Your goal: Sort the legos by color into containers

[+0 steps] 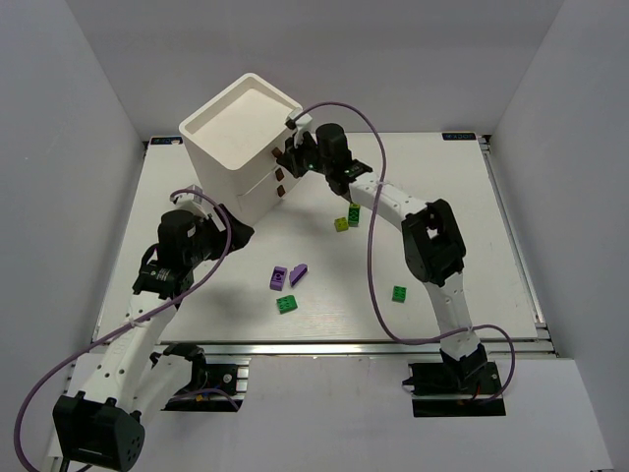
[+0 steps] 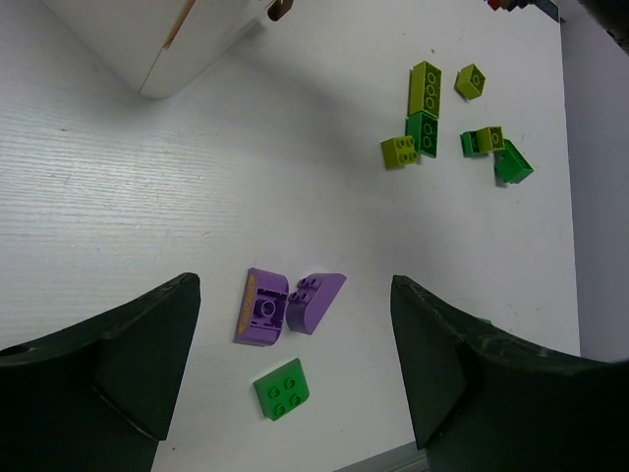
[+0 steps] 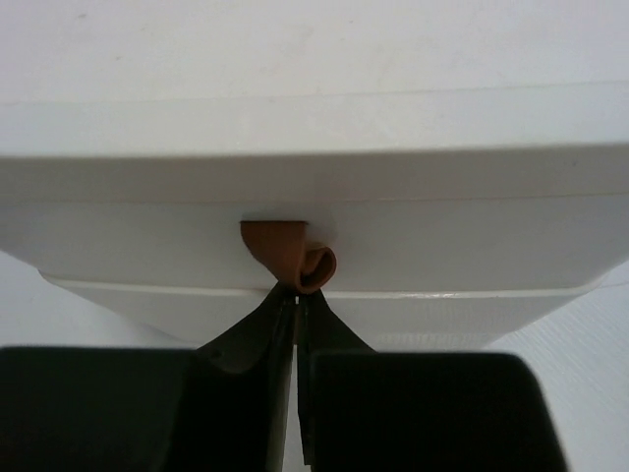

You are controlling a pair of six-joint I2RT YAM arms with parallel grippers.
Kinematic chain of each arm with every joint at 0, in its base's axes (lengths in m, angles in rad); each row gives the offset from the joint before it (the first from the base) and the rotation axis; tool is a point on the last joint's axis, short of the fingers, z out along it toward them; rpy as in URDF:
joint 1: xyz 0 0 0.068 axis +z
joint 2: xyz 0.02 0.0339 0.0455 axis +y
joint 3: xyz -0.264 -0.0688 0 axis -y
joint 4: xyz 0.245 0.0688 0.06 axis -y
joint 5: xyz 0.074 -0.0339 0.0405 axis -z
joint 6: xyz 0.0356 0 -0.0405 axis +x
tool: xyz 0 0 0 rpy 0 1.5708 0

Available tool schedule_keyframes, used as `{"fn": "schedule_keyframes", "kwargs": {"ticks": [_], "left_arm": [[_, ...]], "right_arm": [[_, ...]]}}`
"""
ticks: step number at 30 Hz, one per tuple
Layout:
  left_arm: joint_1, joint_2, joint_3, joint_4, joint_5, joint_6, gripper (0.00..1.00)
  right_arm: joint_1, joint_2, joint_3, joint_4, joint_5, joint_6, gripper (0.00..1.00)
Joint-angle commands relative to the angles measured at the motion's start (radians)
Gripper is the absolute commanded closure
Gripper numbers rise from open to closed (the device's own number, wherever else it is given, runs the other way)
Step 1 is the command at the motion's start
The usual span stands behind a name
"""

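Observation:
The white drawer unit [image 1: 241, 138] stands at the back left. My right gripper [image 1: 293, 147] is shut on a brown pull tab [image 3: 285, 251] high on its front; in the right wrist view the fingertips [image 3: 285, 305] pinch the tab's lower end and the drawer looks closed. My left gripper [image 1: 236, 232] is open and empty, beside the unit's near corner. Below it in the left wrist view lie two purple legos [image 2: 263, 307] [image 2: 314, 300] and a green lego [image 2: 281, 387]. Several green and yellow-green legos [image 2: 424, 133] sit further right. One green lego [image 1: 400, 293] lies alone by the right arm.
The right arm's cable [image 1: 369, 246] loops over the table's middle. The table's near edge rail [image 1: 324, 344] runs just below the purple legos [image 1: 278, 278]. Grey walls close in on both sides.

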Motion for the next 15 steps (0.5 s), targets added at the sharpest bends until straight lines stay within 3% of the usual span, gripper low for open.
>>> {"fn": "schedule_keyframes", "kwargs": {"ticks": [1,15], "left_arm": [[-0.002,-0.013,0.018,0.011,-0.001,0.003,0.12],[-0.002,0.007,0.004,0.05,0.029,-0.002,0.12]], "right_arm": [[0.014,-0.106,-0.043,0.119,-0.023,-0.002,0.99],[0.002,-0.316,-0.354,0.172,0.006,-0.011,1.0]]}}
